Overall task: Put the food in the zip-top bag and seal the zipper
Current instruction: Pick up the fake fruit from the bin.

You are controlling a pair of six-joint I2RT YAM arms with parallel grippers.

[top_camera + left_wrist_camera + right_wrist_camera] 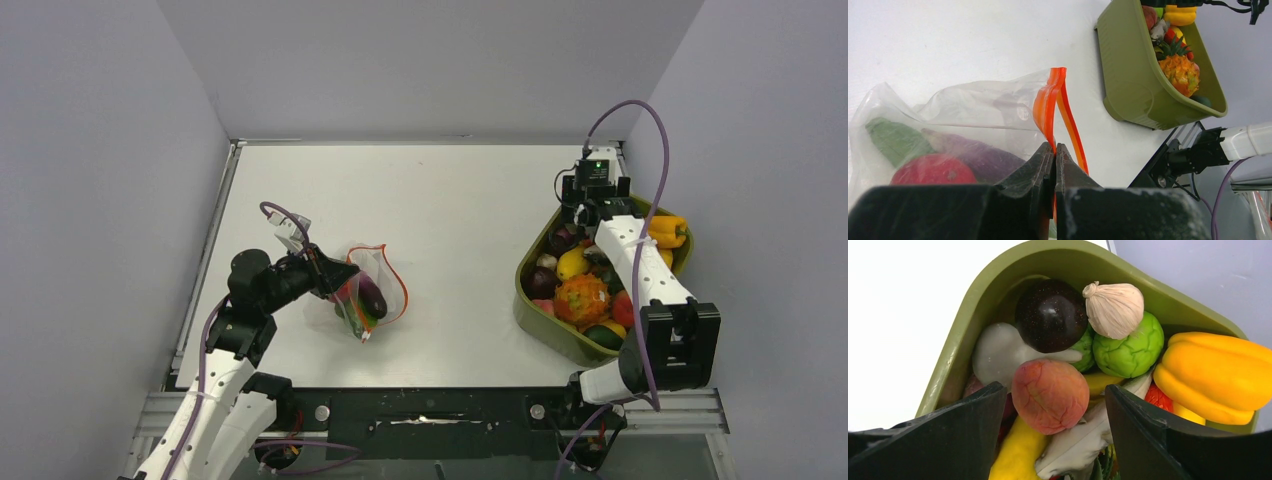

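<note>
Orange-red plastic sits in our left gripper point(1054, 147): its fingers are pressed tight together on the zipper point(1049, 100) at the gaping mouth of the zip-top bag point(973, 102). The bag lies on the white bench point(450, 200), at the left and near the arm bases. Through the clear film we see food inside: a red piece point(933, 170), a dark purple piece point(975, 156) and a green piece point(895, 140). Well apart on the right stands an olive-green tub point(528, 300) heaped with more toy produce. At its far end our right gripper point(1055, 390) hangs over the pile. Its fingers are spread wide, one on each side of a peach-coloured piece point(1050, 395), closed on nothing. Beyond lie a dark purple ball point(1050, 315), a beige garlic bulb point(1113, 307), a green cabbage point(1130, 347) and a yellow pepper point(1213, 375).
</note>
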